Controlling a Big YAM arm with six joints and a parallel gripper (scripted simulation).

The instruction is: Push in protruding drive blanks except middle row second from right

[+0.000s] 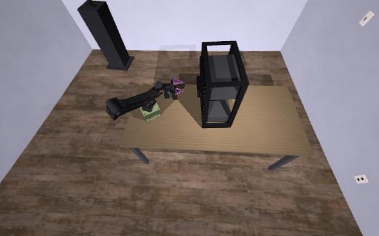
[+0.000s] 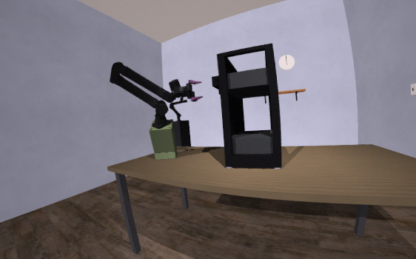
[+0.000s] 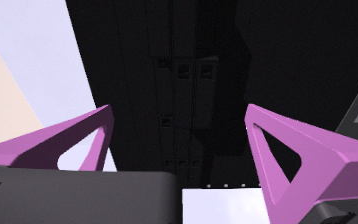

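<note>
The tall black open-frame rack [image 2: 223, 111] stands unfastened mid-table, likely top-heavy and easily shoved, so its protruding dark blank [image 2: 215, 81] wants a gentle, square push from the wide-open, empty purple-fingered gripper [image 2: 196, 89] hovering just left.

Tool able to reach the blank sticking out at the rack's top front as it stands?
Probably yes: the open, empty tool faces the protruding blank near its height, with nothing between them.

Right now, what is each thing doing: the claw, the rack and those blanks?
Claw: open, holding nothing, apart from the rack's front.
Rack: upright on the table.
Drive blank: one sticks out near the top of the rack's front.
Other blanks: too dark to tell.
</note>
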